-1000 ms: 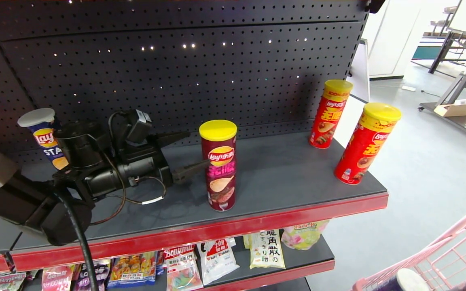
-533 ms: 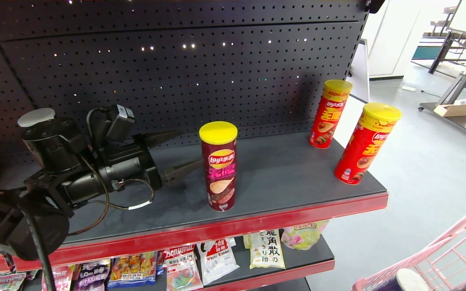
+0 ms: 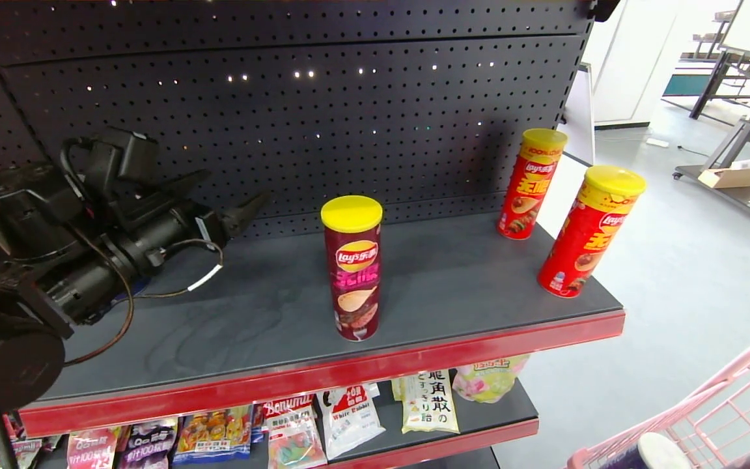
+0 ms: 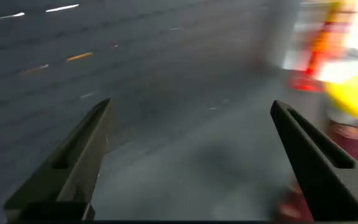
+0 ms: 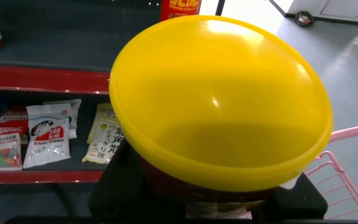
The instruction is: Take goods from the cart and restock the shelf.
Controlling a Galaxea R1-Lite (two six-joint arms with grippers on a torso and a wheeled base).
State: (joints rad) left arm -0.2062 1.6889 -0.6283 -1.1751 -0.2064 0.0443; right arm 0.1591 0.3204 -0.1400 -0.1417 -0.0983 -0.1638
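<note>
pink cart [image 3: 616, 438] holds white-lidded can [image 3: 665, 451], apparently.

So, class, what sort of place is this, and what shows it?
Probably a shop, or a mock one: a pegboard-backed shelf holding crisp cans, snack packets underneath, and a pink shopping cart.

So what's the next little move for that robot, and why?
Probably lift the yellow-lidded chip can in the right arm's grasp onto the dark grey shelf: the left gripper is open, empty and apart from the upright maroon chip can, with bare shelf beside it.
</note>
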